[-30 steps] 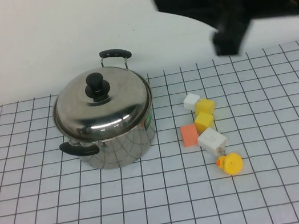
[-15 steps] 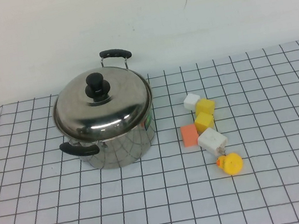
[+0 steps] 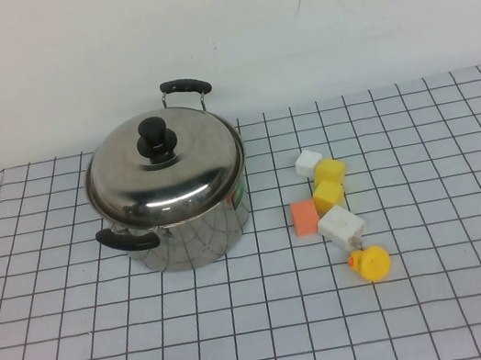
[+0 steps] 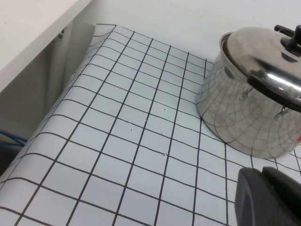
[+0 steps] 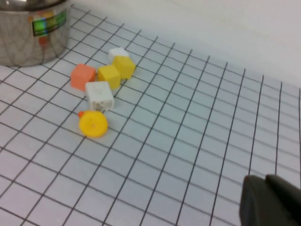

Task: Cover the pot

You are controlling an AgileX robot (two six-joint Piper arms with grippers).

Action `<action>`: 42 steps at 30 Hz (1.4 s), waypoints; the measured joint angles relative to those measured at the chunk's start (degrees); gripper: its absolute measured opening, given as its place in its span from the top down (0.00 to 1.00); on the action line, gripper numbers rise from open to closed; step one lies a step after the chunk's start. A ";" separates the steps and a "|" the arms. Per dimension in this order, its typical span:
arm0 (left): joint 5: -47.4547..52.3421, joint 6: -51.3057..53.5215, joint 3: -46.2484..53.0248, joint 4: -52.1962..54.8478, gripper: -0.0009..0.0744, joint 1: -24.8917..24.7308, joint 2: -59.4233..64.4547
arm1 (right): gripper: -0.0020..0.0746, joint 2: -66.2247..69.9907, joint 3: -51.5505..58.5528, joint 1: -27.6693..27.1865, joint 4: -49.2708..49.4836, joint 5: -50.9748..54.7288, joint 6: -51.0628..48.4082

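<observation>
The shiny steel pot with black loop handles stands on the checked cloth at the left. The domed steel lid with a black knob sits on it, covering it. Neither arm shows in the high view. My left gripper is shut and empty, low over the cloth, with the pot and lid a short way off. My right gripper is shut and empty above the cloth, far from the pot, whose green label shows.
To the right of the pot lie a white block, two yellow blocks, an orange block, a larger white block and a yellow duck. The table's left edge is beside another white table.
The black right arm, over the table's back right a second ago, has drawn off to the right and out of the high view. The pot, lid and blocks have not moved.
</observation>
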 joint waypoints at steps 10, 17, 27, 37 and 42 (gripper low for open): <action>0.00 0.27 0.00 0.00 0.99 0.00 0.00 | 0.97 -18.32 11.06 -20.96 20.27 -3.80 -23.51; 0.00 0.27 0.00 0.00 0.99 0.00 0.00 | 0.97 -18.35 19.43 -35.07 25.64 -13.01 -29.61; 0.00 0.27 0.00 0.00 0.99 0.00 0.00 | 0.97 -18.35 21.32 -29.76 19.24 -12.94 -15.02; 0.00 0.27 0.00 0.00 0.99 0.00 0.00 | 0.97 -18.35 20.98 -27.21 18.55 -11.32 -14.16; 0.00 0.27 0.00 0.00 0.99 0.00 0.00 | 0.97 -18.35 20.98 -27.21 18.55 -11.25 -14.02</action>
